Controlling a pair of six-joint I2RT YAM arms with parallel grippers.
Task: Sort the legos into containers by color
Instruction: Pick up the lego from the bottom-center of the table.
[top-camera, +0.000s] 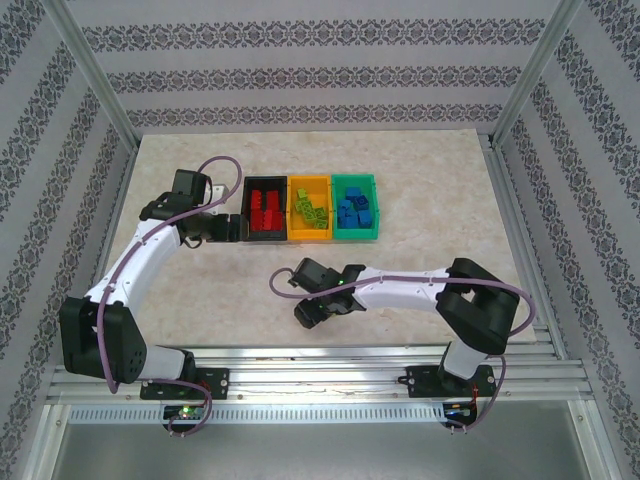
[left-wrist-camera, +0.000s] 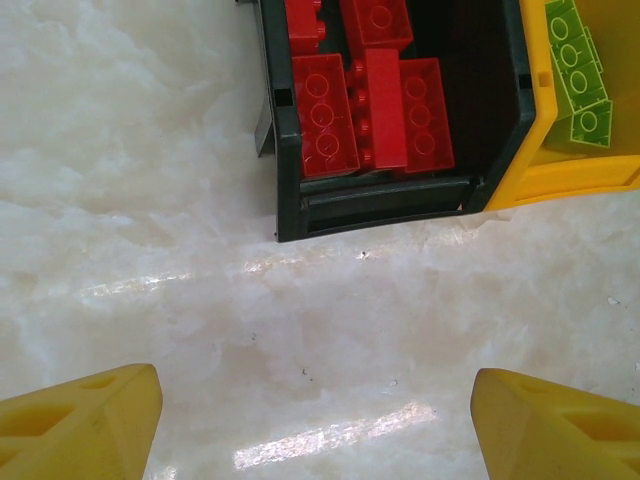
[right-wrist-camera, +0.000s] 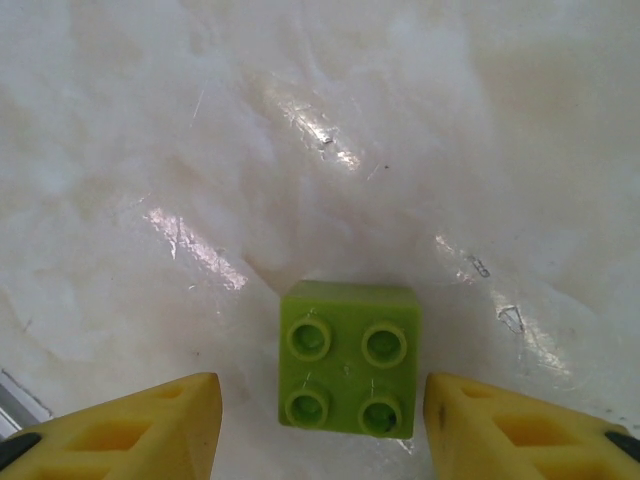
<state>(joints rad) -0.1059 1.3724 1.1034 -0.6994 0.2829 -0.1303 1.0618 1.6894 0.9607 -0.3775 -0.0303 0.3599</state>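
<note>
Three containers stand in a row mid-table: a black bin (top-camera: 265, 180) with red legos (top-camera: 266, 212), an orange-yellow bin (top-camera: 309, 180) with lime green legos (top-camera: 310, 215), and a green bin (top-camera: 354, 178) with blue legos (top-camera: 355, 210). My left gripper (top-camera: 232, 228) hovers open and empty just left of the black bin (left-wrist-camera: 385, 200), over bare table (left-wrist-camera: 315, 420). A lime green lego (right-wrist-camera: 348, 360) lies studs up on the table. My right gripper (right-wrist-camera: 322, 420) straddles it, open, with a gap on each side. In the top view the right gripper (top-camera: 308, 312) is low near the front middle.
Metal frame posts and patterned walls enclose the marble-look table (top-camera: 440, 190). A silver rail (top-camera: 330, 365) runs along the near edge, close to the right gripper. The orange-yellow bin's corner (left-wrist-camera: 560, 180) touches the black bin.
</note>
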